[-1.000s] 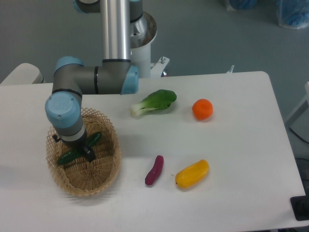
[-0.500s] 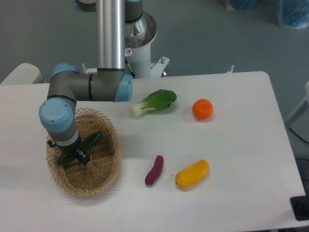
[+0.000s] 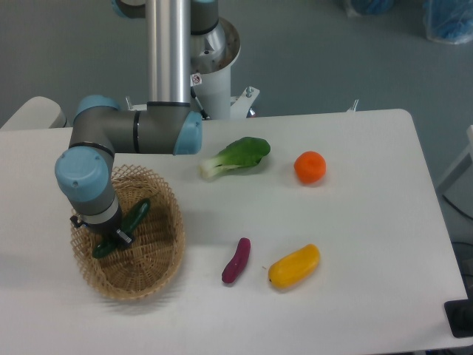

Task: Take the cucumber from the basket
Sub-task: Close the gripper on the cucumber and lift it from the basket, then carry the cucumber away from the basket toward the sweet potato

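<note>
The cucumber point(image 3: 135, 215), slim and dark green, lies slanted inside the wicker basket point(image 3: 166, 248) at the table's left front. My gripper point(image 3: 112, 233) points straight down into the basket over the cucumber's middle. Its dark fingers point(image 3: 123, 237) sit tight against the cucumber's sides, shut on it. The grey wrist hides the cucumber's middle and most of the fingers; only the cucumber's two ends show. I cannot tell whether the cucumber is touching the basket floor.
On the white table to the right lie a bok choy point(image 3: 236, 157), an orange point(image 3: 310, 167), a purple sweet potato point(image 3: 236, 260) and a yellow vegetable point(image 3: 294, 266). The robot's base column point(image 3: 174, 52) stands behind the basket.
The wrist has shifted a little to the left over the basket. The cucumber has turned to a steeper slant, its ends drawn in slightly under the gripper.
</note>
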